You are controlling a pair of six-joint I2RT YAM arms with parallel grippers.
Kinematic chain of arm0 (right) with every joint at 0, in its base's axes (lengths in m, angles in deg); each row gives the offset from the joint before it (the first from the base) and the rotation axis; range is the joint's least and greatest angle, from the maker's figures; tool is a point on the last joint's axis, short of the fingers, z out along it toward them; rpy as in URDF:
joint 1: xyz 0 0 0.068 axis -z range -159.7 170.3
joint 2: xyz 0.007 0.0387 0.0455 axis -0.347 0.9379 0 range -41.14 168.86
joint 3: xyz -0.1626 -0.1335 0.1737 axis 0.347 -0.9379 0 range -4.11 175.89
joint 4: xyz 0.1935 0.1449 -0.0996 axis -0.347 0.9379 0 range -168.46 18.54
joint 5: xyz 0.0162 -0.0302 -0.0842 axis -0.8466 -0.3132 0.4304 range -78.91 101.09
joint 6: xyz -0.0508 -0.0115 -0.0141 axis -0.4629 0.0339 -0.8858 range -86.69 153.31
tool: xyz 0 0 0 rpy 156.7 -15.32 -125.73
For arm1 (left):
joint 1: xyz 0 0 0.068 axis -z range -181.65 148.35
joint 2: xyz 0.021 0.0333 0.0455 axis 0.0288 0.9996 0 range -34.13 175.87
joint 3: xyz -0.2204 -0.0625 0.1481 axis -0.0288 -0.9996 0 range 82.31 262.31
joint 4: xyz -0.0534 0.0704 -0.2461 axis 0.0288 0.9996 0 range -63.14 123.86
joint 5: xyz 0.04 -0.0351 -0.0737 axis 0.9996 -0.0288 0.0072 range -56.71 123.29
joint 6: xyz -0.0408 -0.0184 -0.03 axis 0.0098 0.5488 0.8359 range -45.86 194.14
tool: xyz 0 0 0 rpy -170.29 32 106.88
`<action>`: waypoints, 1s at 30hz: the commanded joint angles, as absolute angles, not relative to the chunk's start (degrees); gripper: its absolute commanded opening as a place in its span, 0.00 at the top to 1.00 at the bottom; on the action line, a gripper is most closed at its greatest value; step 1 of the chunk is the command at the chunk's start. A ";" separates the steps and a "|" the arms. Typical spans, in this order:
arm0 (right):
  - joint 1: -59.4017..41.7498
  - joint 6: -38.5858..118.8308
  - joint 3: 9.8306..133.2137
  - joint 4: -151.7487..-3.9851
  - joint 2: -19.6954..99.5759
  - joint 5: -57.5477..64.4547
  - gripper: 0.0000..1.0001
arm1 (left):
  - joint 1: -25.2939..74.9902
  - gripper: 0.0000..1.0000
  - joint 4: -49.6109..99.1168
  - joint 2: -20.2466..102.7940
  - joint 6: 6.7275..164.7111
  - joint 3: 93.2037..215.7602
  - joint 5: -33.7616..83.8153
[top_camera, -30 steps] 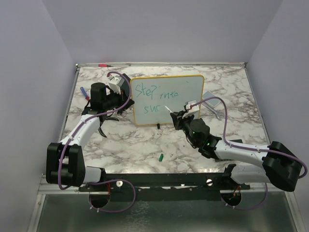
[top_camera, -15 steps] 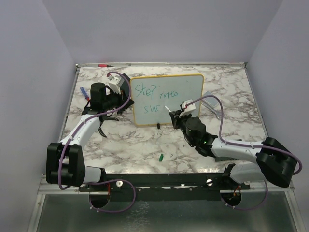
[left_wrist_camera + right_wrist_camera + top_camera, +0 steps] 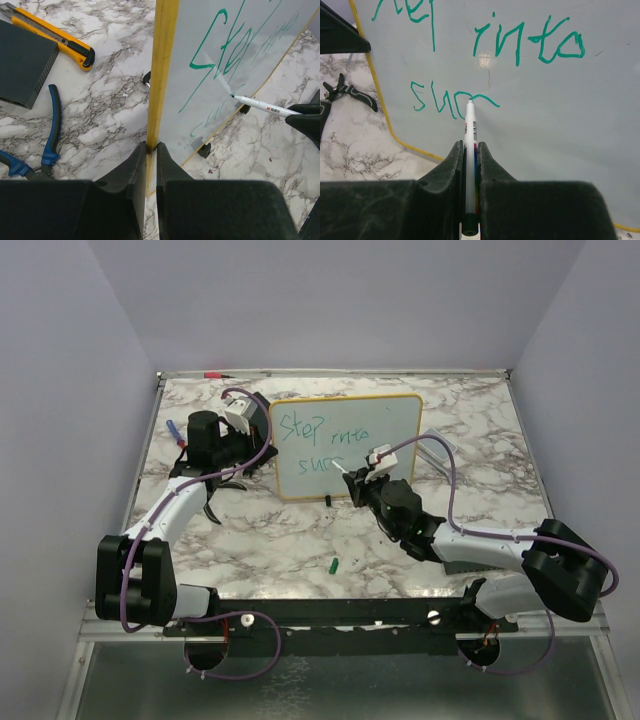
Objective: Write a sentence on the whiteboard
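R end effector (image 3: 470, 152), clamped on marker (image 3: 469, 125), has slid left adding a stroke past "suc", so sentence (image 3: 303, 426) is approx half done on whiteboard (image 3: 400, 420), upright mid-bench (image 3: 480, 440), L end effector (image 3: 151, 150) pinching its frame.

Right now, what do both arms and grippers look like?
The left arm and right arm have white links, bulky black joints and a looping purple cable. The left gripper and right gripper have matte black, wedge-shaped fingers.

Left of the whiteboard (image 3: 161, 60), knife (image 3: 50, 37), pliers (image 3: 54, 120) and black box (image 3: 22, 62) crowd the table (image 3: 280, 540); its near middle lies mostly open.
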State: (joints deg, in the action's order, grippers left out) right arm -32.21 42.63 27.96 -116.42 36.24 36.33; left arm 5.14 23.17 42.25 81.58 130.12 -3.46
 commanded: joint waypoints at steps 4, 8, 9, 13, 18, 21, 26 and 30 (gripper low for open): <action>-31.99 45.58 25.36 -113.31 35.90 36.99 0.99 | 5.26 1.00 21.76 40.48 81.51 130.13 -3.41; -31.99 46.42 24.26 -112.52 35.27 38.26 0.99 | 5.22 1.00 21.78 40.49 81.52 130.16 -3.45; -31.99 46.53 24.13 -112.29 35.04 38.95 0.99 | 5.26 1.00 21.76 40.50 81.50 130.14 -3.45; -31.99 46.74 24.04 -111.42 33.32 41.87 1.00 | 5.21 1.00 21.82 40.49 81.52 130.11 -3.37; -31.99 45.37 23.24 -111.42 29.45 41.86 1.00 | 5.23 1.00 21.76 40.49 81.45 130.09 -3.27; -31.99 45.12 22.62 -111.15 27.19 41.58 0.99 | 5.27 1.00 21.74 40.55 81.51 130.04 -3.33; -31.99 44.86 22.86 -111.50 27.42 42.27 0.99 | 5.29 1.00 21.74 40.53 81.46 130.05 -3.36; -31.99 44.52 23.37 -112.46 28.79 42.25 0.99 | 5.29 1.00 21.78 40.56 81.47 130.05 -3.27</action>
State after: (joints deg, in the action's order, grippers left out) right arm -32.19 45.56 23.55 -111.85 27.63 40.37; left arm 5.14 23.17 42.25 81.58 130.12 -3.49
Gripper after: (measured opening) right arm 0.102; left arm 0.110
